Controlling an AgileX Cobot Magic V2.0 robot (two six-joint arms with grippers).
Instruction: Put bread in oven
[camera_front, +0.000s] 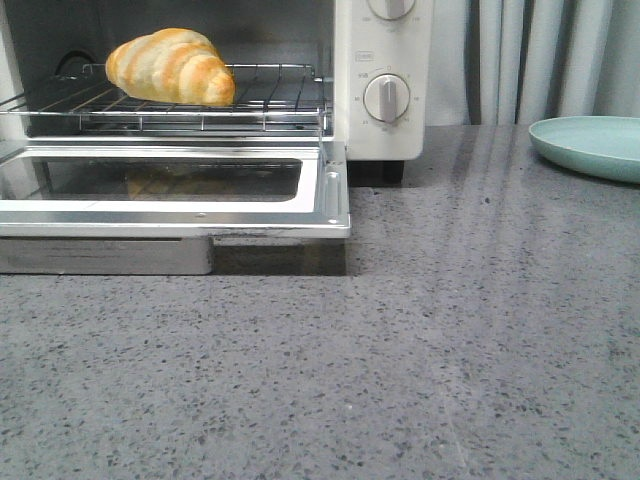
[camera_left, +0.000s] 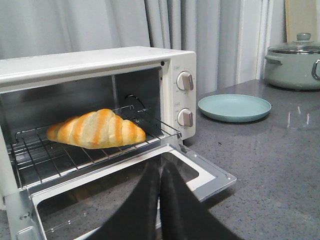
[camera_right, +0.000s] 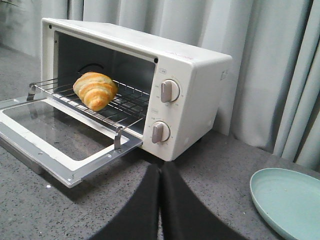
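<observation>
**Bread on the oven rack, both grippers closed and empty**

The left gripper (camera_left: 160, 200) has its two dark fingers pressed together with nothing between them; it hangs over the lowered oven door (camera_left: 125, 192). The right gripper (camera_right: 160, 200) is likewise closed and empty, above the grey speckled counter (camera_right: 40, 210) just in front of the oven's knob panel.

In the front view, the bread (camera_front: 170, 66) lies on the wire rack (camera_front: 270, 100) inside the oven (camera_front: 380, 130), at about 11 o'clock from the frame's centre. Its glossy orange-and-cream stripes face forward. The glass door is folded down flat, and a faint reflection of the bread shows in the pane. Two round knobs (camera_front: 387, 98) sit on the cream panel to the right of the cavity.

A pale teal plate (camera_front: 590, 145) rests on the counter at about 2 o'clock, well apart from the oven. In the left wrist view, a lidded grey-green pot (camera_left: 295, 62) stands beyond the plate, before pale curtains (camera_left: 210, 30).
</observation>
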